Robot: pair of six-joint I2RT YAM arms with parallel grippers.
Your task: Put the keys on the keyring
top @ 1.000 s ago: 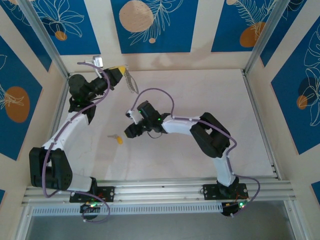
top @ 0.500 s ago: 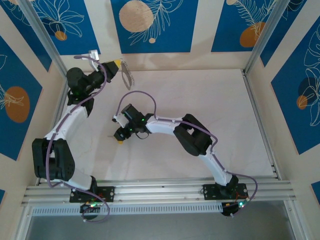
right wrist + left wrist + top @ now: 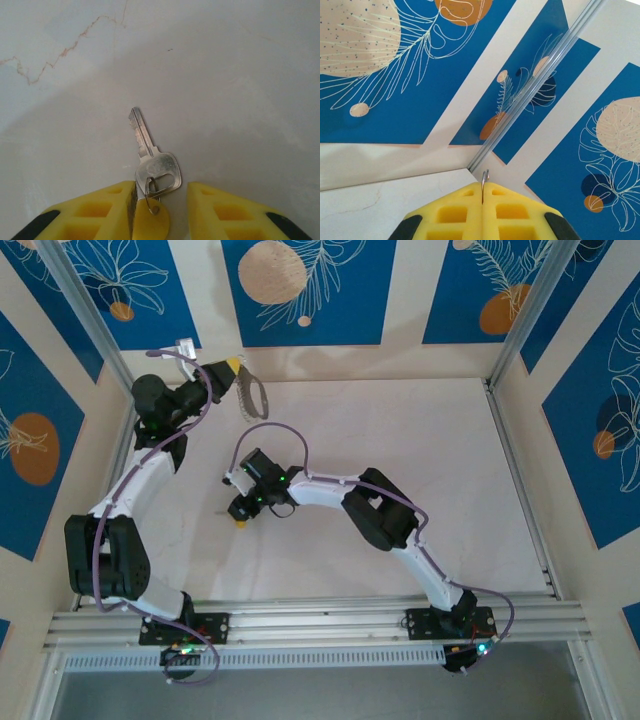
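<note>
Posting a quick status on my 2 pincers. My left pincer (image 3: 232, 371) is up in the far left corner of the table (image 3: 400, 430), close to the wall panels (image 3: 300, 290). Its yellow fingers (image 3: 455, 212) are pressed flat together, with just a sliver of grey metal poking out of the seam. That sliver is the keyring (image 3: 256, 392). From the overhead camera it's a thin grey loop sticking out from the fingertips toward the middle of the table (there's something jagged along it, too small for me to say what). So the left one is clamped tight on the keyring.

My right pincer (image 3: 241, 512) is stretched way over into the left half of the table, down low at the surface and well apart from the left one. Its jaws stand partly apart, and 1 silvery key (image 3: 152, 161) lies flat on the table with its head between them, blade pointing away from me. A small wire ring (image 3: 151, 189) goes through the hole in the key's head and links it to a round yellow tag (image 3: 150, 222), which sits further back between the fingers. The finger on the left of my wrist view is right up against the ring and tag (touching or not, I can't tell). The other 1 has a clear gap to the key's head, so nothing is squeezed there.
</note>
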